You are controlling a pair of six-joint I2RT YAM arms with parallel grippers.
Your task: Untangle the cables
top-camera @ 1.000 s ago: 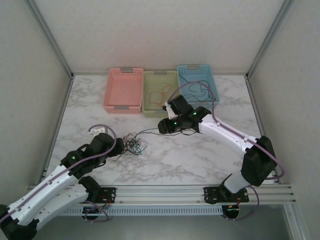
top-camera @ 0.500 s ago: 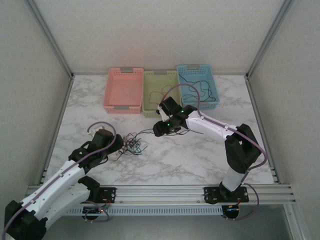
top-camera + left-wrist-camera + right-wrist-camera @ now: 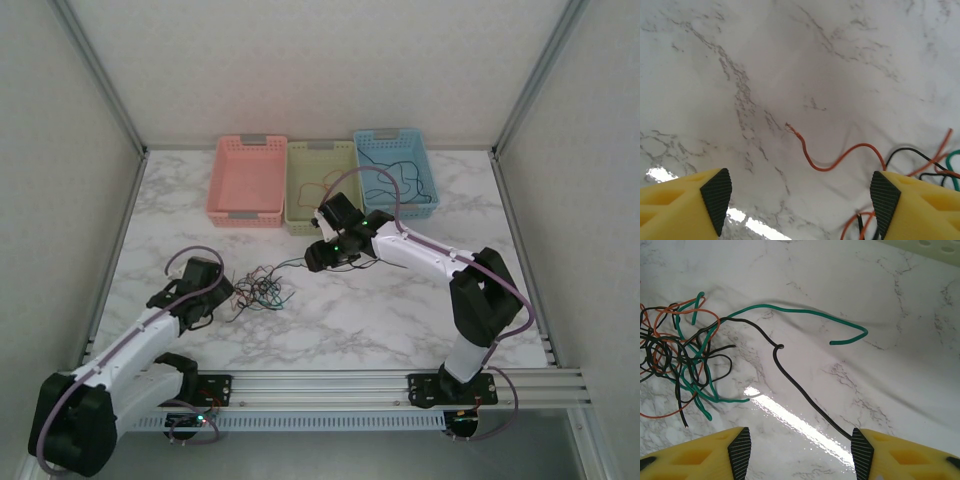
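The cables [image 3: 262,290] lie as a red, green and black tangle on the marble, left of centre. My left gripper [image 3: 222,300] sits just left of the tangle, and in the left wrist view it [image 3: 801,200] stands open over bare marble. A loose red cable end [image 3: 810,157] lies ahead of it. My right gripper [image 3: 312,260] is at the tangle's right, and in the right wrist view it [image 3: 801,450] is open. A black cable [image 3: 805,390] runs from the tangle [image 3: 680,360] to beside the right fingertip [image 3: 862,452]. A green cable [image 3: 805,312] arcs beyond it.
Three baskets stand in a row at the back: pink [image 3: 247,180], pale green [image 3: 345,205] with a red wire inside, and blue [image 3: 432,200] with a black wire inside. The metal rail [image 3: 330,385] runs along the near edge.
The right gripper came down a little, then stopped. The left arm drew back leftward and its jaws narrowed slightly. The tangle has stayed in place.
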